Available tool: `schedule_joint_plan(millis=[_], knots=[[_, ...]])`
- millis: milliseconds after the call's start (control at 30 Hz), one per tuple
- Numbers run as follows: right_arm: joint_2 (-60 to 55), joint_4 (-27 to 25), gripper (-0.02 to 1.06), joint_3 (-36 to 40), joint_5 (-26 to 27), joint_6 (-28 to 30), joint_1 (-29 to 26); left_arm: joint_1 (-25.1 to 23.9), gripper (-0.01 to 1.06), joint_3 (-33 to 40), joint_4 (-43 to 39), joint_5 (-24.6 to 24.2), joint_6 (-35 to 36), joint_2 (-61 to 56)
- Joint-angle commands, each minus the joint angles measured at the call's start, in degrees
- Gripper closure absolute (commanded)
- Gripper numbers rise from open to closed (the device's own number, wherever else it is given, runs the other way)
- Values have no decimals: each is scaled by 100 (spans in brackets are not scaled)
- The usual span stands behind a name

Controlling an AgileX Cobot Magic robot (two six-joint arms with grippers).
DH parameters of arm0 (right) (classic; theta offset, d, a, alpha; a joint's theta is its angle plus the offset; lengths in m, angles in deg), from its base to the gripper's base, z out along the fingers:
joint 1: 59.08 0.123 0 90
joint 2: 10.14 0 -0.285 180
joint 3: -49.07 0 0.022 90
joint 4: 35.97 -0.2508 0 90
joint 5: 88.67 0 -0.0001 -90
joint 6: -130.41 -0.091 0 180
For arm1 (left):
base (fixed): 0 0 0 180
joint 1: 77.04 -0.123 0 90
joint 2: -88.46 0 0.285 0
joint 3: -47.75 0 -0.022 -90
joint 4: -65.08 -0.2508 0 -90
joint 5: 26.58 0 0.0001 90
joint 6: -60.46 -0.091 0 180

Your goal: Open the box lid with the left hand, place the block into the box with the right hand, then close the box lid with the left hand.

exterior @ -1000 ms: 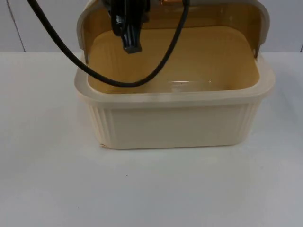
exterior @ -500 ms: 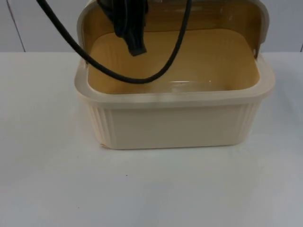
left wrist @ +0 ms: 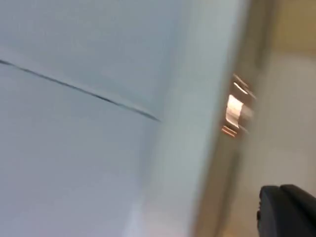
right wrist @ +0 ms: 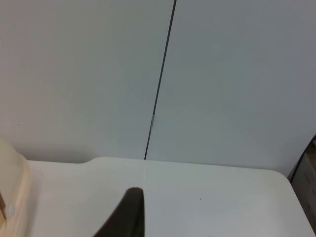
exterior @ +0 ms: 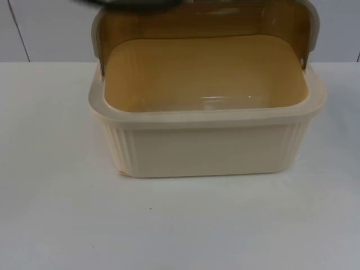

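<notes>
One box (exterior: 205, 143) sits in the middle of the white table (exterior: 56, 225), cream and ribbed along its front wall, and its amber see-through lid (exterior: 202, 22) already stands raised at the back, leaning toward the grey partition wall (right wrist: 237, 74). So the first step looks done to me: the box is open, and its tan floor lies bare, with no block inside that I can make out. The left gripper (left wrist: 289, 212) shows as one dark fingertip close beside the lid's edge, where a small bright catch or hinge piece (left wrist: 236, 111) glints; whether its fingers are spread or pressed together I cannot tell. The right gripper (right wrist: 126, 215) waits off to the side, one black fingertip above bare table, with the box's rounded corner just at the margin of its wrist view; its fingers too I cannot judge. I'd say the job stands between opening and loading. Next the right arm must take up the block and carry it over the front rim and down onto the floor, while the lid keeps standing open on its own.
</notes>
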Motion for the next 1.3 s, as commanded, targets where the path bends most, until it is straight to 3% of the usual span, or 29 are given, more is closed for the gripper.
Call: schedule_joint_plan(millis=[0, 67, 133, 200, 333, 367, 467, 533, 633, 800, 933, 1267], knots=[[17, -13, 3, -43, 2, -1, -14, -75, 105, -33, 74, 269, 324, -322], [17, -21, 3, -43, 2, -1, -14, -392, 105, -33, 74, 658, 1264, -748], [17, -58, 3, -43, 2, -1, -14, -775, 105, -33, 74, 745, 1907, -1048], [17, -109, 3, -43, 2, -1, -14, -885, 105, -33, 74, 745, 2036, -1093], [17, -147, 3, -43, 2, -1, -14, -1888, 105, -22, 74, 657, 2842, -1432], [17, -147, 3, -43, 2, -1, -14, -1888, 105, -22, 74, 657, 2842, -1432], [17, -147, 3, -43, 2, -1, -14, -2820, 105, -22, 137, 275, 3326, -1507], [17, -147, 3, -43, 2, -1, -14, -3225, 105, -8, 310, -32, 3369, -1494], [17, -147, 3, -43, 2, -1, -14, -3511, 105, 182, 475, -30, 3369, -1479], [17, -147, 3, -43, 2, -1, -14, -3609, 105, 846, 669, 178, 3369, -1479], [17, -146, 3, -43, -9, -1, -14, -3609, 105, 1430, 944, 807, 3382, -1479], [17, -146, 3, -43, -124, -1, -14, -3609, 105, 1496, 917, 1117, 3509, -1479]])
